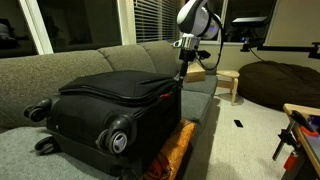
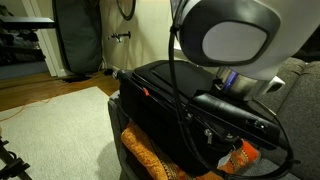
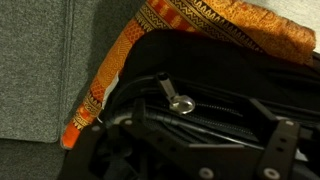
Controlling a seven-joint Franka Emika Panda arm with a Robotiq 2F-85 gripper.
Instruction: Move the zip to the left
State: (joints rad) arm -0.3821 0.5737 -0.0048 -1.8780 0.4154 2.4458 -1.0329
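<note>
A black suitcase lies flat on the grey upholstered bench, its wheels toward the near end. An orange patterned cloth is wedged under the side of the suitcase that faces the bench's far end. The pincer hangs over that side, at the suitcase's upper corner nearest the front of the bench.

In the wrist view the metal zip pull sits on the zip track of the suitcase, with the cloth above it and the bench fabric at the left of the picture. The pincer shows only as dark shapes low in the picture. Its fingers look spread well apart with nothing between them, and the pull lies just beyond their tips, apparently untouched.

As I read it, the approach is nearly done but the task itself has not started. The pull has yet to be gripped, and the whole slide to the left along the track remains.

In an exterior view the pull can be seen on the suitcase.
</note>
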